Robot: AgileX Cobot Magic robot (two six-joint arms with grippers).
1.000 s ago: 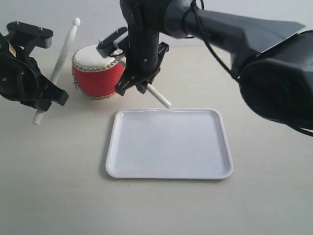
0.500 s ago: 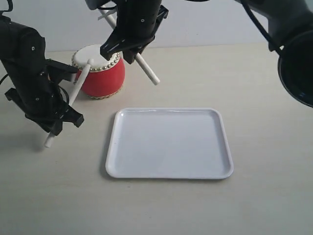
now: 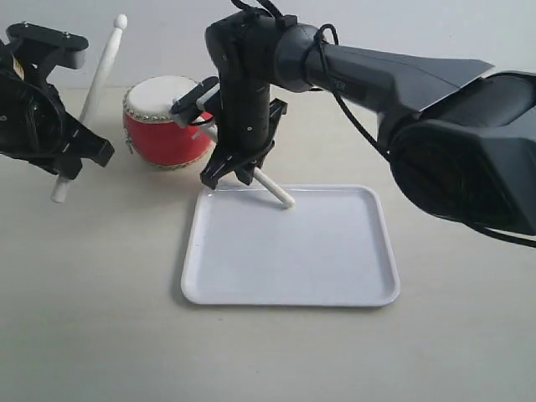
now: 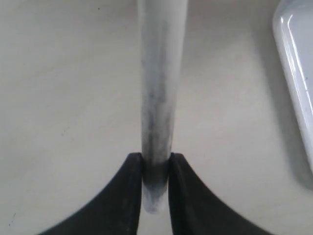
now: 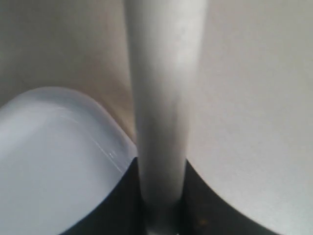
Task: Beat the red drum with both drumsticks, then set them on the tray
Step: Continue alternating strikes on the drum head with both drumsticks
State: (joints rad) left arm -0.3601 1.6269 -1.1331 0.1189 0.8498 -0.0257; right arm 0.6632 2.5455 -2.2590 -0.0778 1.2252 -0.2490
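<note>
Right gripper (image 3: pixel 233 172), pinching the right stick (image 3: pixel 275 191) slanted between drum (image 3: pixel 163 138) and tray (image 3: pixel 293 260) corner, sits nearer both than left gripper (image 3: pixel 69 163), pinching the left stick (image 3: pixel 100 75) raised upper left.

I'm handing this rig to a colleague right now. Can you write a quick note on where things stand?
Left hand: shut on one drumstick, held raised with its rounded tip up, left of the red drum and clear of it.
Right hand: shut on the other drumstick, butt end angled down over the far rim of the tray; its tip is hidden behind the arm.
The tray holds no stick yet.
Done: both sticks grasped.
Left: finish any beating, then lay both sticks on the tray.
</note>
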